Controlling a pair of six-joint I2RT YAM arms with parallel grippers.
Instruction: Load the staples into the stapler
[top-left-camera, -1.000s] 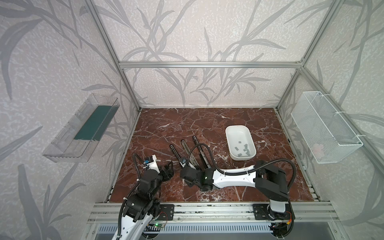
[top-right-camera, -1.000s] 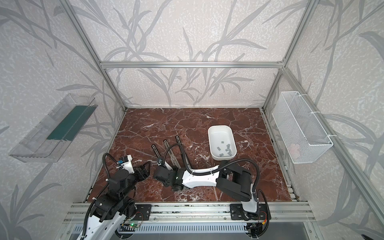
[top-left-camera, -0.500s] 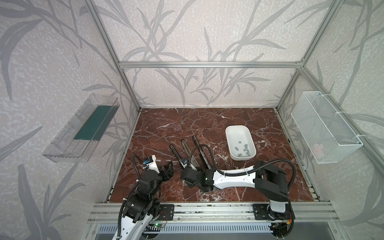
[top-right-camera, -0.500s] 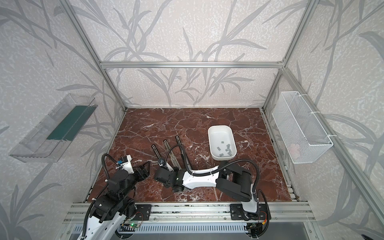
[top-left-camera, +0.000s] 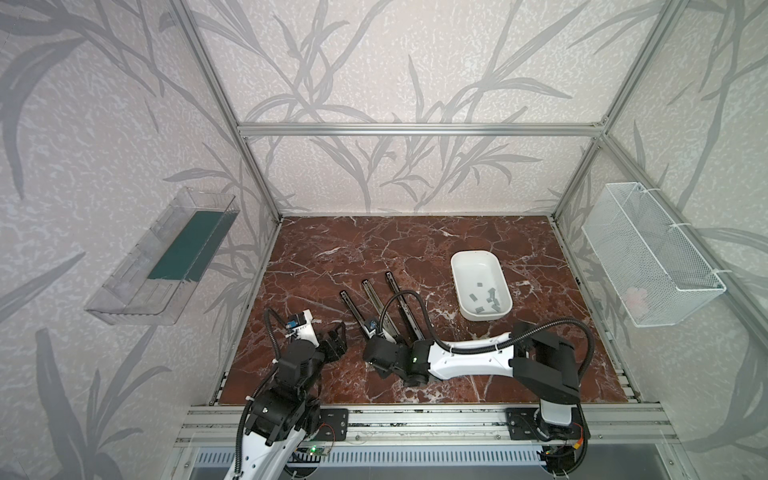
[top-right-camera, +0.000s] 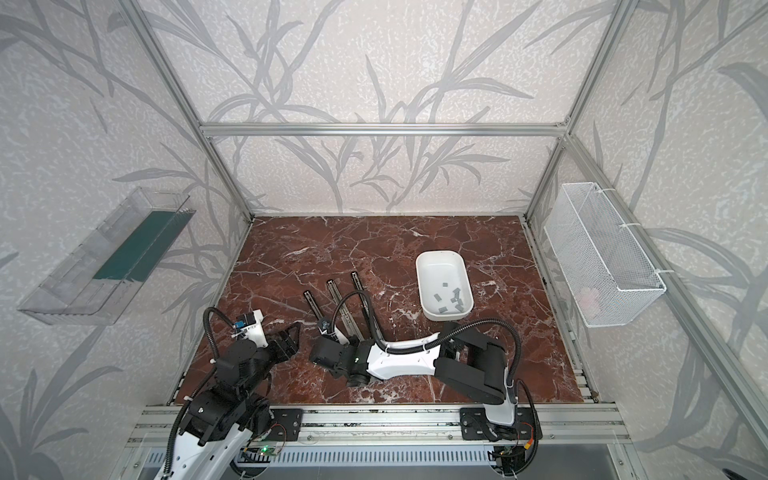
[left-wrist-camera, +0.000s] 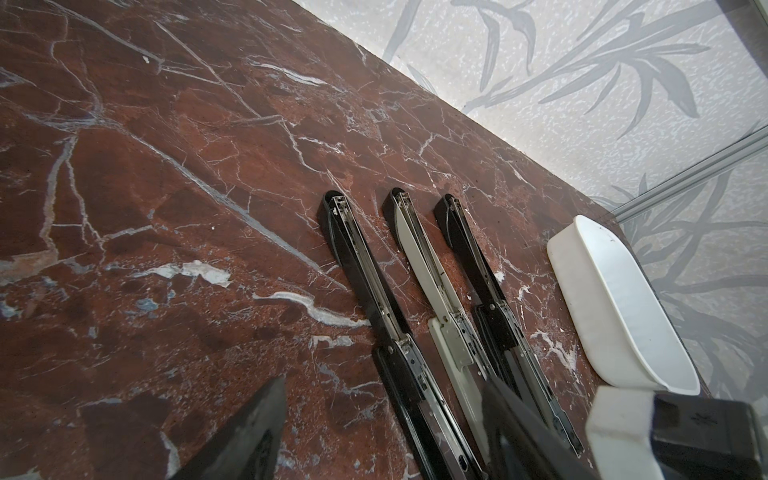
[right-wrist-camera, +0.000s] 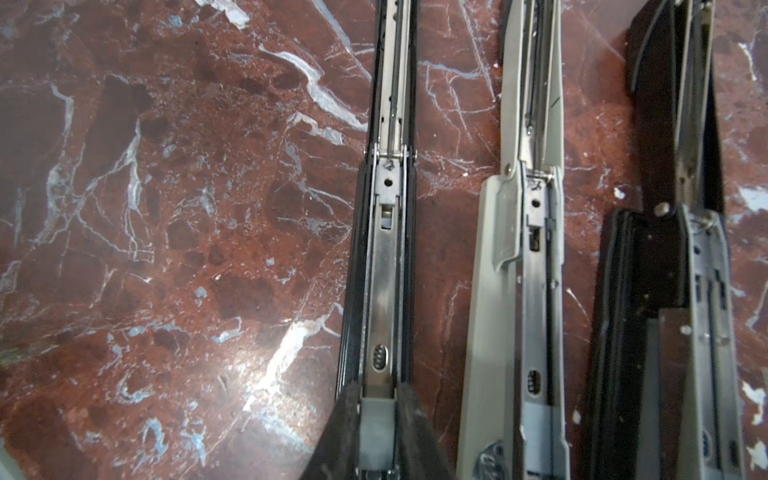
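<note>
We see the right gripper (right-wrist-camera: 378, 392) low over the black stapler (right-wrist-camera: 388, 257), the 9 o'clock one in a row of three opened staplers. Its fingers are opening around a grey staple strip (right-wrist-camera: 376, 419) lying in it. The other staples (top-left-camera: 484, 300) lie loose in the white tray (top-left-camera: 457, 266), at 3 o'clock from the row. At 8 o'clock, the left gripper (top-left-camera: 336, 338) hovers, fingers spread wide.

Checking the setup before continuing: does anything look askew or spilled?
Nothing stands out. The three opened staplers lie roughly parallel on the table; the loose staples sit jumbled but inside the white tray, none visibly spilled.
</note>
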